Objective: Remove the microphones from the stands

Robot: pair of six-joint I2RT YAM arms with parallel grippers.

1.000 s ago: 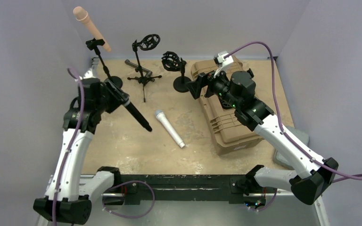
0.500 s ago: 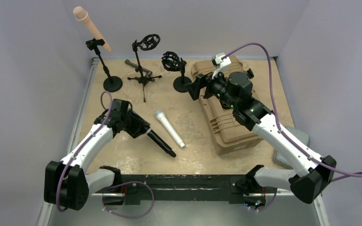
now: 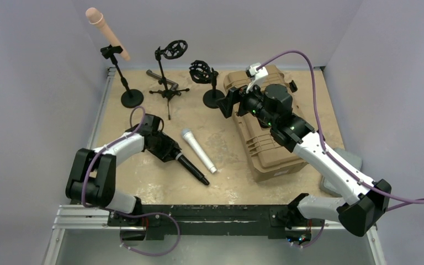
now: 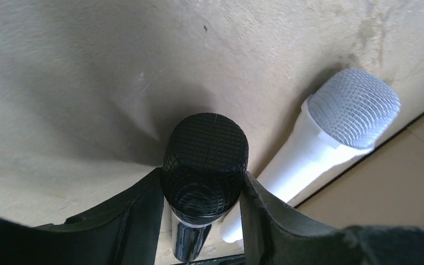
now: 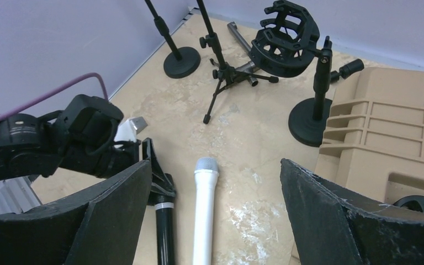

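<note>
Black microphone lies low over the surface, just beside the white microphone, clamped near its head by the jaws of the left gripper; rigid, smooth, probably head-heavy, so mid-handle suits best; the right gripper has its jaws apart.

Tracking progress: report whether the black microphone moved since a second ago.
Yes. The black microphone, in the left gripper, moved right and nearer, alongside the white microphone.

Folded low, well left of the tan case, the left gripper clamps a black microphone. The right gripper hangs beside the case's far-left corner, jaws wide.
</note>
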